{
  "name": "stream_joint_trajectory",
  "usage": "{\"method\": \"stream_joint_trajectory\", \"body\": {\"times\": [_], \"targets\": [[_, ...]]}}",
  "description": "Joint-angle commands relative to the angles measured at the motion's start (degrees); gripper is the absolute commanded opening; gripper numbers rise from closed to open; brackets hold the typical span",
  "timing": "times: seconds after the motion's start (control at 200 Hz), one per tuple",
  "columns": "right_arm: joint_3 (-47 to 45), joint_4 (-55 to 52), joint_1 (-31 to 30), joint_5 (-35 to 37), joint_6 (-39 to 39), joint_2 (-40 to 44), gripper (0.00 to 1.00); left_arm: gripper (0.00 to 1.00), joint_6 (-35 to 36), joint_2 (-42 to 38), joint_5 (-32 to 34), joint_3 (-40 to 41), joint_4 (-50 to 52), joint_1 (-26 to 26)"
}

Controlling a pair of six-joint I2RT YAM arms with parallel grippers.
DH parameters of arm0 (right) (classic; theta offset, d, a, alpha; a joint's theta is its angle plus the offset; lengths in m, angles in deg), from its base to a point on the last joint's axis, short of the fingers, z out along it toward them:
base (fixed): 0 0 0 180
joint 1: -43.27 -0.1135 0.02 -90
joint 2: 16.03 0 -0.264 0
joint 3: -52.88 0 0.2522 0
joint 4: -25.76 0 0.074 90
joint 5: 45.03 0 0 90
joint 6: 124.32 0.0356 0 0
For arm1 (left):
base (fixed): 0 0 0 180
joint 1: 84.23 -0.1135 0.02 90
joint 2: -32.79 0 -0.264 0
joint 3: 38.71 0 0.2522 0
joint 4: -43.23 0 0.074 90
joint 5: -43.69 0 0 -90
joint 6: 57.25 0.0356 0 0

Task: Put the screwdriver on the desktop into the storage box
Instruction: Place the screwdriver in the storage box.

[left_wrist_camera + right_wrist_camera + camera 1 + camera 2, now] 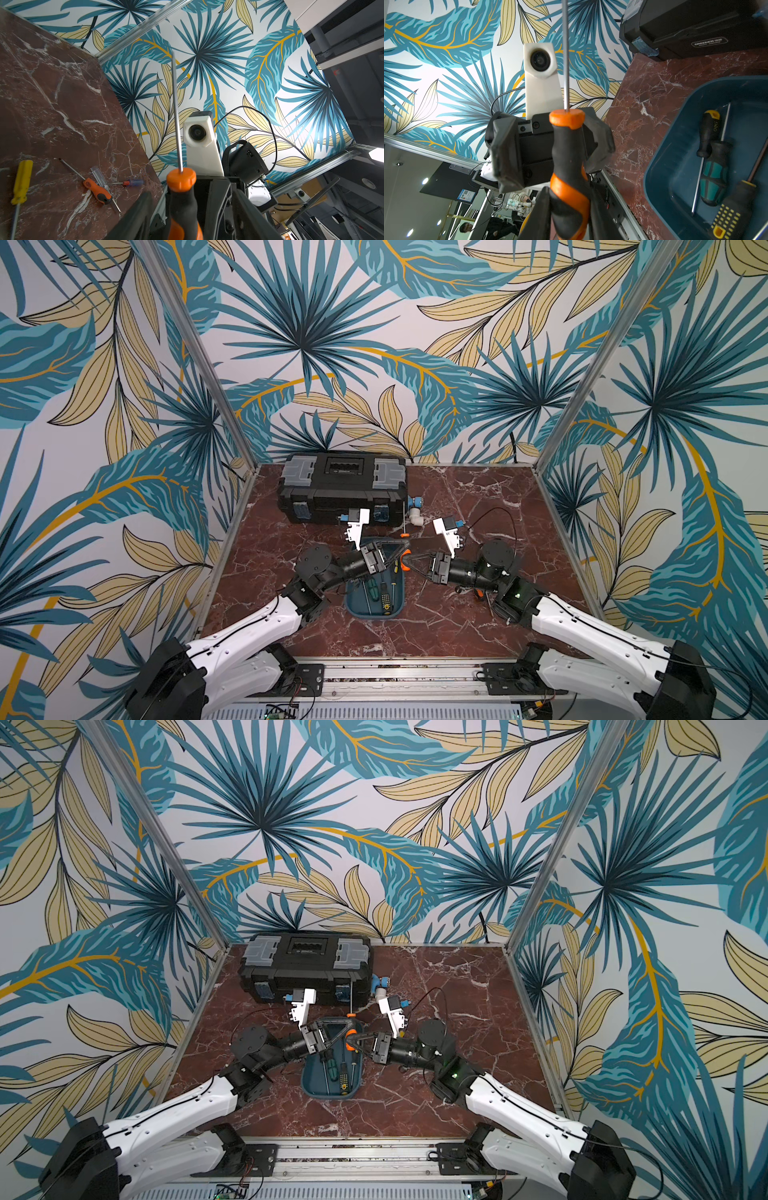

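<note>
While the right gripper (569,193) is clamped on the orange-and-black screwdriver (566,145) (shaft pointing straight up), the left gripper (190,191) sits spread open either side of its handle, above the far end of the storage box (679,133).

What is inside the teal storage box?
A teal-and-black screwdriver, a Deli screwdriver and a yellow-dotted screwdriver. In both top views the left gripper, right gripper and the orange-handled screwdriver cover the storage box's far end.
</note>
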Motion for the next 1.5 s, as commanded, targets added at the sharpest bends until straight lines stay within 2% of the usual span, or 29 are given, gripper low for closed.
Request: {"method": "stream_joint_trajectory", "body": {"times": [0.0,0.125,0.27,0.366,0.436,0.461,0.536,0.606,0.701,1.002,1.212,1.412,1.498], "targets": [[0.6,1.7,-1.0,-1.1,-1.4,-0.6,0.0,0.57,-0.1,0.8,0.0,-0.5,-2.6,0.1],[0.5,1.5,-1.2,-0.4,-1.5,-0.7,0.0,0.44,-0.3,1.7,-0.2,-0.5,-2.9,0.2],[0.9,-0.3,-1.2,0.0,-2.1,-0.8,0.0,0.2,0.3,1.6,0.7,-0.9,-0.3,0.2],[2.3,-6.0,-1.3,2.0,-4.2,-0.8,0.02,0.02,2.6,1.0,2.4,-2.7,7.8,0.2],[5.4,-16.7,-1.3,6.0,-8.7,-0.7,0.13,0.0,5.8,0.4,4.9,-4.8,17.1,0.2],[6.8,-21.4,-3.3,8.4,-10.8,-0.8,0.18,0.0,6.7,0.2,6.1,-5.4,20.1,0.2],[11.1,-33.3,-5.1,15.6,-16.0,-1.2,0.44,0.0,8.0,-0.1,9.3,-6.1,26.1,0.2],[14.6,-43.7,-7.2,24.3,-20.0,-1.7,0.6,0.0,7.9,-0.4,11.6,-6.2,29.6,0.2],[17.1,-48.8,-9.9,30.2,-23.5,-2.3,0.66,0.0,7.5,-0.1,12.4,-6.4,32.1,0.2],[19.6,-44.8,-14.6,31.2,-24.6,-9.3,0.63,0.0,5.6,-0.4,12.6,-6.4,33.3,0.2],[20.2,-40.0,-15.1,31.7,-23.2,-13.7,0.55,0.0,5.1,-0.3,12.6,-6.6,34.1,0.2],[20.5,-39.0,-15.1,32.1,-22.6,-15.2,0.38,0.0,4.4,-0.2,12.5,-6.1,33.6,0.2],[19.9,-37.6,-15.0,31.1,-21.6,-15.5,0.24,0.0,3.9,0.1,11.7,-5.7,31.9,0.1]]}}
